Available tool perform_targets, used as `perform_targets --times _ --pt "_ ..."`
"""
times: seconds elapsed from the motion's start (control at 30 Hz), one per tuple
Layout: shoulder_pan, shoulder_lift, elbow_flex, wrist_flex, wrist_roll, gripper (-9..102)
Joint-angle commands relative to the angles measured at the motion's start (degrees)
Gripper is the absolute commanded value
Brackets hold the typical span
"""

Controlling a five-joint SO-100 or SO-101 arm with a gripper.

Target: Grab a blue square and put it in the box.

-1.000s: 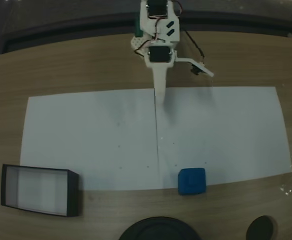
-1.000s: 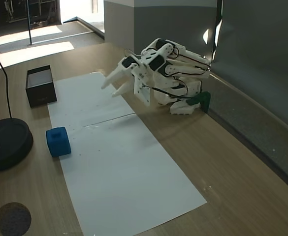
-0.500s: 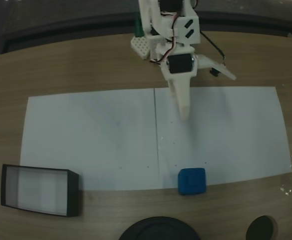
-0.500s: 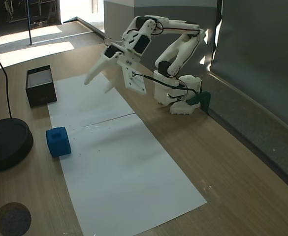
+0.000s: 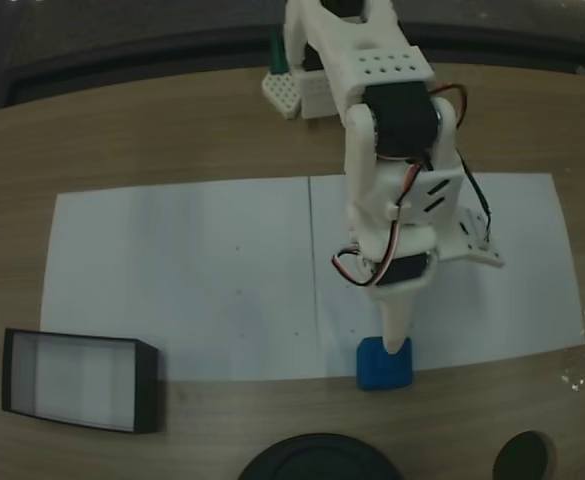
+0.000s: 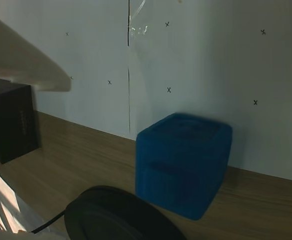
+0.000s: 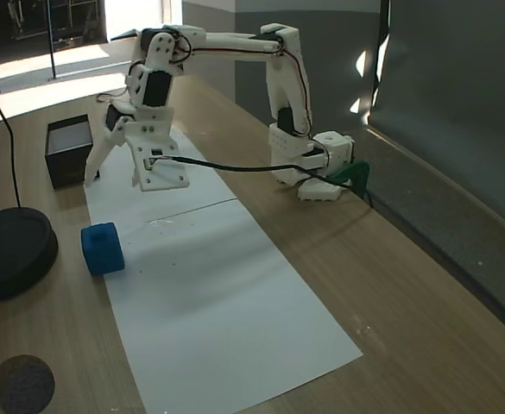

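Tool (image 7: 105, 168) hangs in the air above the white paper (image 7: 217, 293), its two fingers spread apart and holding nothing. From above, one fingertip overlaps the blue square (image 5: 384, 364), which sits at the paper's edge on the table (image 5: 172, 130). Well off to the left in that view stands the box (image 5: 77, 380), beside the paper.

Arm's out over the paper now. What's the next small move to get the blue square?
Probably lower the tool toward the blue square. In a fixed view it hangs above the paper, well clear of the cube, with fingers spread. The cube sits free at the paper's edge, partly on the wood, with the box further along.
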Motion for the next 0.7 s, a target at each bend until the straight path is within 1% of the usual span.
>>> perform_targets --times 0.0,0.2,0.67 --pt "-0.6 -3.9 -10.4 1.8 1.8 29" --pt "-1.6 -14.9 -20.0 3.5 2.0 29" --pt "-2.3 -28.1 -27.5 3.3 2.0 29"
